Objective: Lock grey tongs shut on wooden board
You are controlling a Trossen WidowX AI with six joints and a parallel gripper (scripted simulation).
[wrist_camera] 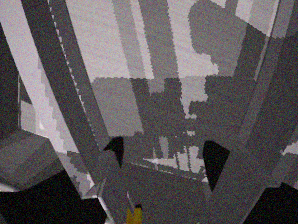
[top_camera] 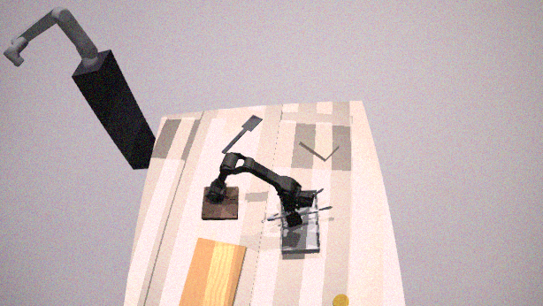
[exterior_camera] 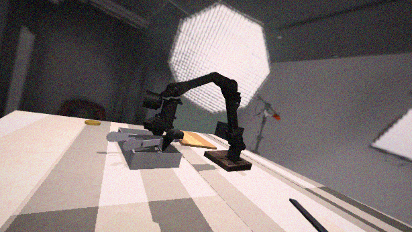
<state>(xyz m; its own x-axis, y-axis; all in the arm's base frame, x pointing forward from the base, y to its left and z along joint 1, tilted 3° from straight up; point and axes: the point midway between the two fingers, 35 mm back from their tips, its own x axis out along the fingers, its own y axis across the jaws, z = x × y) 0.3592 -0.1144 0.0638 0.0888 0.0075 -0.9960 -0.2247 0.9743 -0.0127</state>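
Note:
The grey tongs [top_camera: 325,209] [exterior_camera: 147,143] [wrist_camera: 265,95] lie spread in a V across the roasting tin [top_camera: 301,252] [exterior_camera: 156,161]. Their hinge end points towards the robot's base, and their rounded tips reach past the tin's far side. My gripper [top_camera: 290,221] [wrist_camera: 164,145] points down over the tin with its fingers about half closed. One finger is at the outer side of each tong arm, apparently pressing on it; the arms are still well apart. The wooden board [top_camera: 217,274] [exterior_camera: 198,141] lies in front of the base, with no tongs on it.
A yellow disc [top_camera: 340,300] [exterior_camera: 92,123] lies beyond the tin. A dark flat-headed tool [top_camera: 252,123] [exterior_camera: 309,216] lies behind the arm. A thin V shape [top_camera: 325,158] shows on the table. A black pedestal [top_camera: 115,102] with a grey arm stands beside the table.

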